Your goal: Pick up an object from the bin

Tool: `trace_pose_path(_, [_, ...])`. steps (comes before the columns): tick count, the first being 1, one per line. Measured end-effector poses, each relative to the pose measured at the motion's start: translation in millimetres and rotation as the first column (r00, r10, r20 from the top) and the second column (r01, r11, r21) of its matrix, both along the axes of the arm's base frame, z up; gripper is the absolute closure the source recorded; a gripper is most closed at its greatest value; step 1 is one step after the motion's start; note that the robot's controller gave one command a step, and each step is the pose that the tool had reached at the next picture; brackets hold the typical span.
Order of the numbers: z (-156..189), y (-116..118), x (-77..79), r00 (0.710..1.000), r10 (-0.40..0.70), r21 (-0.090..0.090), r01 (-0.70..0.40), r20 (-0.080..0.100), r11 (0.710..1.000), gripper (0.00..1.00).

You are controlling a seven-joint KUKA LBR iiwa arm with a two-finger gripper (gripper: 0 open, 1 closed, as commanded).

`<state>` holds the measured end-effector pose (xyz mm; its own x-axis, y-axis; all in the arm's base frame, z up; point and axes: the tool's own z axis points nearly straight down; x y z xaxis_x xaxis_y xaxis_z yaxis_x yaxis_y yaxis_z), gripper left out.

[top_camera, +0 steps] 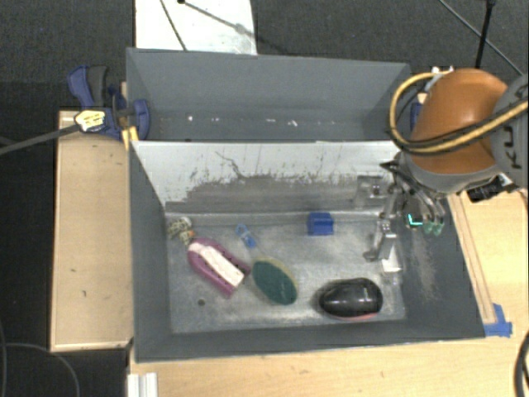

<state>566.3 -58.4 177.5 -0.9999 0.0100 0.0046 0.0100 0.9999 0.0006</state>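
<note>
We see grey bin [438, 304] holding black oval object [350, 298], green oval pad [274, 281], pink-white bottle [213, 266], blue block [320, 223], gripper [386, 257] near black oval, clenched or released we cannot tell

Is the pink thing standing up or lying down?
Lying down: the pink thing rests lengthwise on the floor of the bin, next to the green oval.

A rounded, glossy orange dome cover [456, 121] is capping the arm's wrist, and black-and-yellow cables [402, 106] are looping around its edge. Beneath it, a silvery bare-metal gripper [387, 255] is catching the light, with a small teal-green lamp [411, 219] glowing (just beside dark grey fittings).
</note>
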Motion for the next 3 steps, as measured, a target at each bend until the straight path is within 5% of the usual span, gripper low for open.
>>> trace_pose_path(1, [-54.3, -18.3, -65.4, 0.955, 0.295, 0.001, -0.295, 0.001, 0.955, 0.00])
trace_pose_path(2, [-107.3, 5.4, -80.4, 0.938, 0.347, -0.004, -0.347, 0.016, 0.938, 0.00])
trace_pose_path(3, [-103.7, 4.1, -78.8, 0.937, 0.349, -0.007, -0.349, 0.020, 0.937, 1.00])
